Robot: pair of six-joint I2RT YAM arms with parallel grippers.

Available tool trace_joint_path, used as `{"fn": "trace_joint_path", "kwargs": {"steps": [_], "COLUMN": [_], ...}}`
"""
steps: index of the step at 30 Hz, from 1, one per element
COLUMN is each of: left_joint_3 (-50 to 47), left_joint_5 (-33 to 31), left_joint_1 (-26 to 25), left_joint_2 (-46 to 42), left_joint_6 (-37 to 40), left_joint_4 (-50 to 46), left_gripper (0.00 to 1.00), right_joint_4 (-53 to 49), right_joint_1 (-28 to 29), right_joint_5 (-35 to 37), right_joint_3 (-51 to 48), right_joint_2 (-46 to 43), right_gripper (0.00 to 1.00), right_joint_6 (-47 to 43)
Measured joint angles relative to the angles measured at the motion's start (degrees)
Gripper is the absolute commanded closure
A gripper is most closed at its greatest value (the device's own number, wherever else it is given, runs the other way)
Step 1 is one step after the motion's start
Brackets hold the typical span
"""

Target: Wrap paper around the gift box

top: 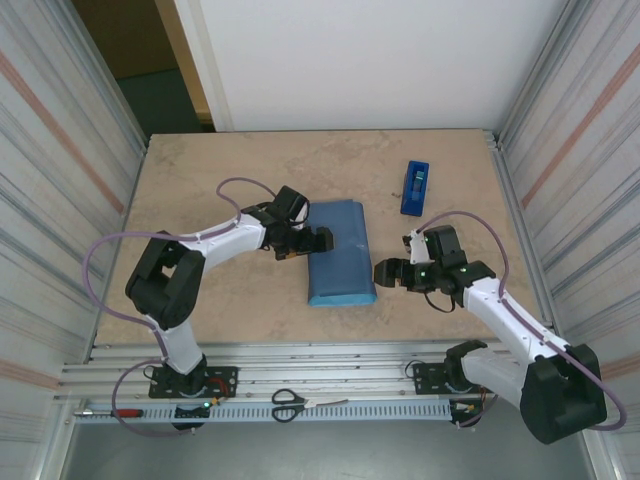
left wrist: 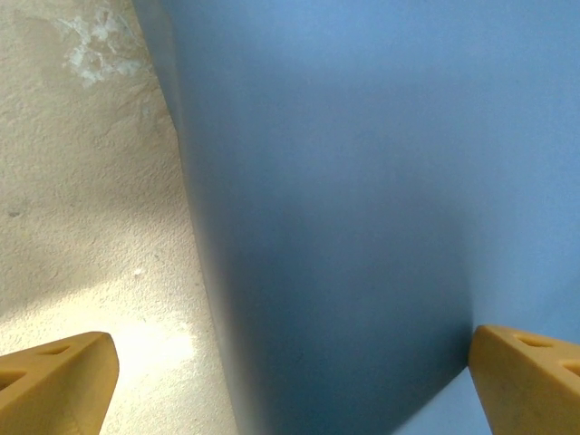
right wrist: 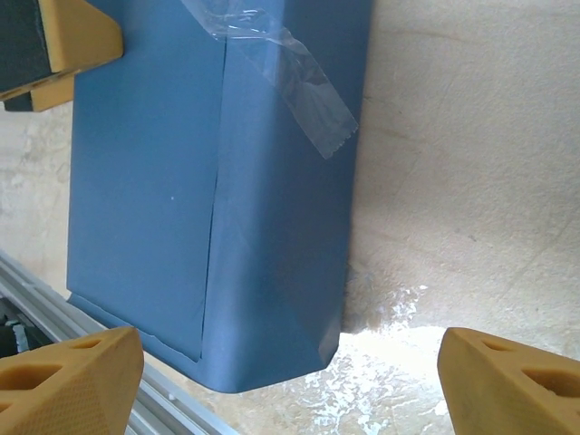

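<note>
Top: paper (top: 338, 252) parcel on tabletop (top: 220, 180). It lies just right of left end effector (top: 318, 240) and just left of right end effector (top: 385, 272); both released.
Left wrist: paper close ahead, between spread fingers.
Right wrist: tape (right wrist: 290, 72) on seam, ahead.
Handling, judged: light, slick, creases easily; box inside stiff. Grip side edges, off tape.

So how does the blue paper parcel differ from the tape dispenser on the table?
Size: the paper parcel is much larger; the tape dispenser is small and narrow. Colour: the parcel is a paler blue; the dispenser is deeper blue. Place: the parcel lies mid-table, the dispenser farther back to the right, apart from it. Both are blue and rest on the table.
</note>
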Motion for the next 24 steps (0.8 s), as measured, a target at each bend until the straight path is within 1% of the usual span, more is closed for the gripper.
{"fn": "trace_joint_path", "kwargs": {"steps": [12, 17, 21, 24], "left_joint_3": [-0.11, -0.17, -0.17, -0.17], "left_joint_5": [0.04, 0.09, 0.46, 0.59], "left_joint_1": [-0.02, -0.02, -0.02, -0.02], "left_joint_2": [0.22, 0.31, 0.44, 0.59], "left_joint_6": [0.02, 0.02, 0.04, 0.04], "left_joint_4": [0.42, 0.52, 0.76, 1.01], "left_gripper": [0.02, 0.03, 0.03, 0.03], "right_joint_4": [0.04, 0.07, 0.11, 0.35], "right_joint_1": [0.04, 0.28, 1.53, 2.49], "right_joint_5": [-0.24, -0.94, -1.27, -1.25], "right_joint_3": [2.21, 2.27, 3.23, 4.07], "right_joint_2": [2.16, 3.96, 6.60, 8.98], "right_gripper": [0.18, 0.23, 0.28, 0.34], "right_joint_6": [-0.35, -0.59, -1.68, -2.56]}}
